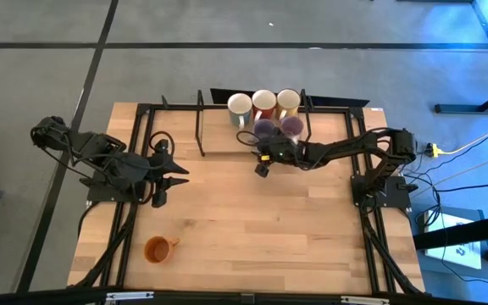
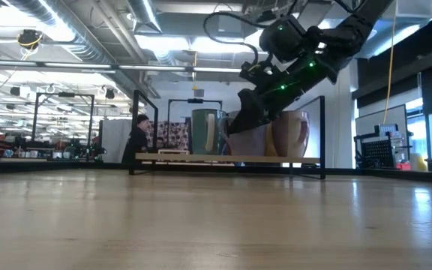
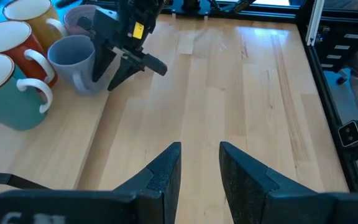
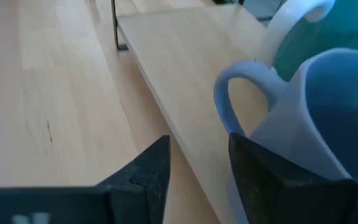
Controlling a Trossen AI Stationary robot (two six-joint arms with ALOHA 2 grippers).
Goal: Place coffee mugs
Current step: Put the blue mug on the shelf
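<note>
Five coffee mugs stand upright on a raised wooden board [image 1: 224,142] at the table's far middle. A teal one [image 3: 8,93], a red-orange one [image 3: 5,43] and a yellow one [image 3: 33,15] form the back row. Two lavender mugs [image 1: 265,129] [image 1: 291,127] stand in front. An orange mug [image 1: 158,249] stands alone near the table's front left. My right gripper [image 1: 263,164] is open at the left lavender mug [image 4: 316,118], by its handle [image 4: 229,93]. My left gripper [image 1: 174,180] hovers open over the table's left part. My right gripper comes at the left lavender mug slanting down from the table's right side. One finger [image 4: 272,180] stands close against the mug's wall below the handle, the other clear of it. I cannot tell whether that finger touches. The mug stands upright on the board.
Black frame rails [image 1: 142,135] run along the table's left, right and far sides, with upright posts [image 1: 200,123] beside the board. Bare wood [image 1: 269,229] stretches across the table's middle and near right. A person shows in the room behind, in the low view.
</note>
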